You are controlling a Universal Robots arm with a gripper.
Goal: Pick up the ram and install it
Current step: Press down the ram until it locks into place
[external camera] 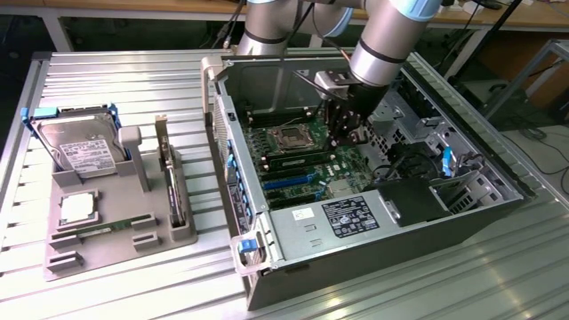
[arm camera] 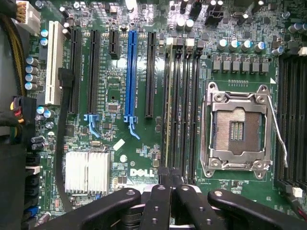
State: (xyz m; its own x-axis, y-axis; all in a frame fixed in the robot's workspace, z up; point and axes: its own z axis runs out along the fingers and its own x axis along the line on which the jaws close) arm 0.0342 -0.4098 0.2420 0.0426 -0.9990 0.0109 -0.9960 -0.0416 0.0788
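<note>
The ram [external camera: 298,160] looks like a thin dark stick standing in a memory slot on the motherboard [external camera: 342,179], beside the empty CPU socket [external camera: 291,137]. In the wrist view I see the ram [arm camera: 169,105] edge-on, running along the slot next to the socket [arm camera: 237,129]. My gripper [external camera: 348,137] hangs inside the open case over one end of that stick. Its black fingers [arm camera: 158,206] are closed together, and the gripper [arm camera: 171,201] is in line with the ram's edge. I cannot tell whether they touch the stick.
The open computer case [external camera: 374,260] walls in the arm. At the exterior view's left, a grey fixture [external camera: 116,253] holds a silver hard drive [external camera: 84,150], an upright expansion card [external camera: 164,150], a CPU chip [external camera: 78,208] and a short green strip [external camera: 92,232].
</note>
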